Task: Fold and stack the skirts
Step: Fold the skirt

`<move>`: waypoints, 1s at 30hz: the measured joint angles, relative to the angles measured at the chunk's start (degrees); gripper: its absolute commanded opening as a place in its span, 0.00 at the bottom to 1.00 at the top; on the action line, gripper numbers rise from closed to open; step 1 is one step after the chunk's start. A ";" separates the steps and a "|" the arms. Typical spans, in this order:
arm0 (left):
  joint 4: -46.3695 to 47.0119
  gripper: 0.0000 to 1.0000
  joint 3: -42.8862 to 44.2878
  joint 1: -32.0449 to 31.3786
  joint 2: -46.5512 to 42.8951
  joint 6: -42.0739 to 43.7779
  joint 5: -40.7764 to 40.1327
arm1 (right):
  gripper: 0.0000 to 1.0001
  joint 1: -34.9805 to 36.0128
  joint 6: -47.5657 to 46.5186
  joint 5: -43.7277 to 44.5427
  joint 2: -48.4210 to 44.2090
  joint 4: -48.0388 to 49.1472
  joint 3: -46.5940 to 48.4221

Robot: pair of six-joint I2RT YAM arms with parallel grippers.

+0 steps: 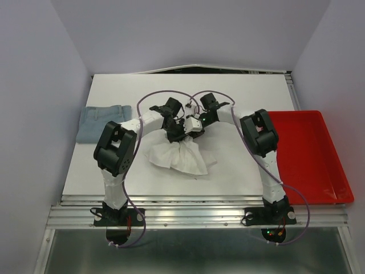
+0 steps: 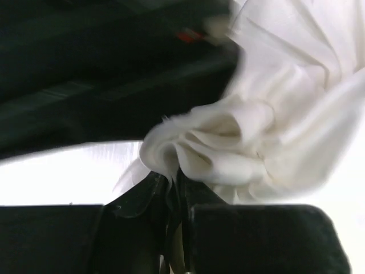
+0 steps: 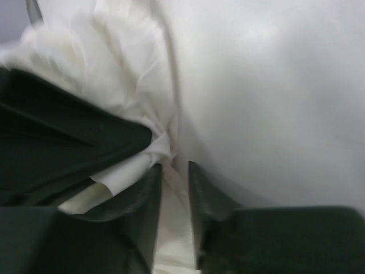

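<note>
The white skirt [image 1: 179,155] hangs bunched at the table's middle, lifted at its top. My left gripper [image 1: 174,131] is shut on a pinched fold of it; in the left wrist view the cloth [image 2: 251,131] is squeezed between the jaws [image 2: 174,184]. My right gripper [image 1: 194,127] is right beside the left one and is opening, no longer gripping the same skirt; in the right wrist view the cloth [image 3: 131,85] fills the narrow gap between the jaws [image 3: 174,171]. The light blue denim skirt [image 1: 102,121] lies folded flat at the table's left edge, apart from both grippers.
A red plastic tray [image 1: 308,154] lies at the right side of the white table [image 1: 239,97]. White walls close in the left, right and back. A metal rail [image 1: 199,217] runs along the near edge by the arm bases.
</note>
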 measured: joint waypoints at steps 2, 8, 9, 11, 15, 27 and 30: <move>1.29 0.19 -0.44 0.00 0.83 1.05 0.59 | 0.49 -1.95 1.38 3.19 0.11 -0.17 2.27; 4.09 0.49 -1.81 -0.52 1.20 2.34 1.36 | 0.54 -10.51 3.52 13.60 0.11 -0.63 9.27; 4.37 0.54 -1.81 -0.52 1.22 2.10 1.44 | 0.54 -12.09 3.58 15.43 0.07 -0.90 10.14; 4.79 0.57 -1.68 -0.39 1.27 0.00 1.77 | 0.53 -13.77 3.65 18.01 -0.57 -2.01 10.32; 2.60 0.61 1.42 0.94 1.27 -5.01 2.40 | 0.52 -13.60 4.31 18.73 -5.75 -4.04 6.16; 4.02 0.66 5.73 10.10 -17.53 -25.46 8.90 | 0.50 -3.54 13.35 5.09 -34.47 4.57 -15.65; 5.90 0.62 -2.97 10.49 -22.82 -30.38 13.77 | 0.49 1.20 14.23 3.87 -34.73 7.67 -22.45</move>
